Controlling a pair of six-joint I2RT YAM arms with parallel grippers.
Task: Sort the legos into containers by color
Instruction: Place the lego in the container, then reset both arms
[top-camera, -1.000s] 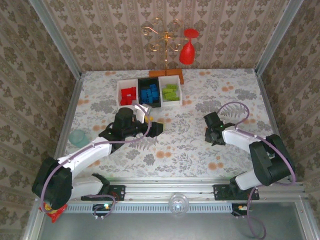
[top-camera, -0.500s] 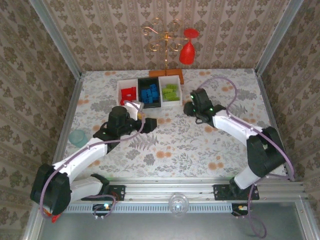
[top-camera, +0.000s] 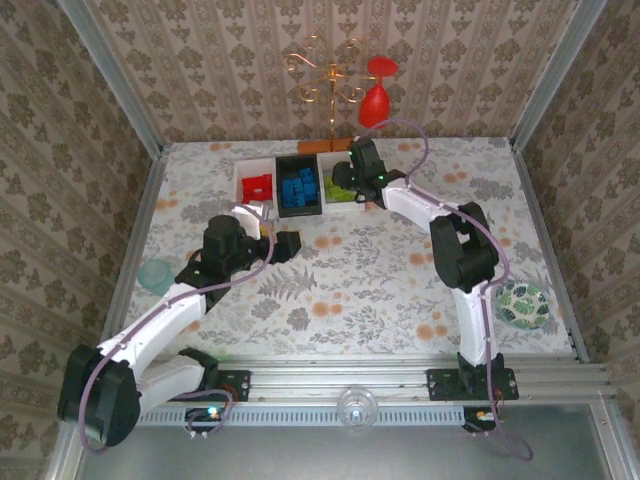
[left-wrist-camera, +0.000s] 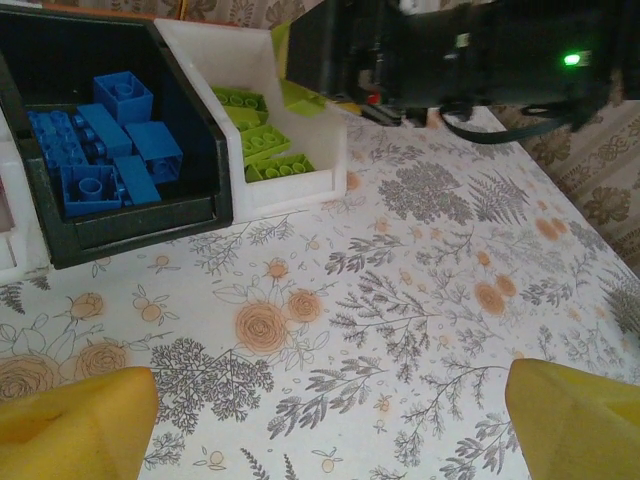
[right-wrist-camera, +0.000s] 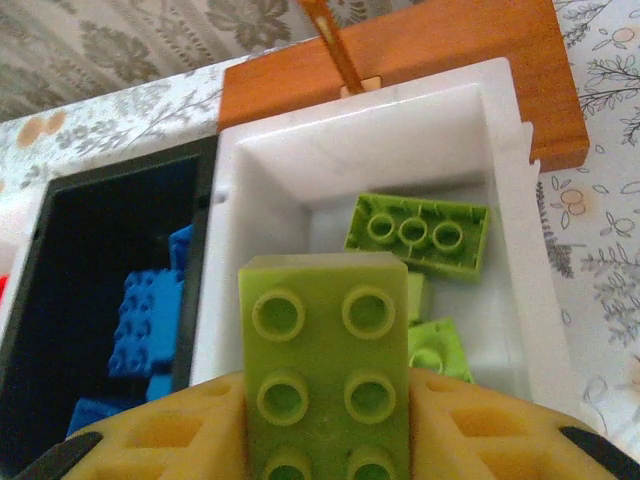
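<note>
Carrying a lime green brick (right-wrist-camera: 325, 360) over the far-right white bin (right-wrist-camera: 400, 150).
Top view: the right gripper (top-camera: 352, 180) reaches far across to that bin, and the left gripper (top-camera: 285, 243) hangs near the row.
Left wrist view: yellow fingertips (left-wrist-camera: 70, 420) stand wide apart and empty over the table (left-wrist-camera: 400, 300).
Right wrist view: yellow pads (right-wrist-camera: 480, 430) clamp the brick over the inside of the white bin. If released here, it should land among the green bricks.
</note>
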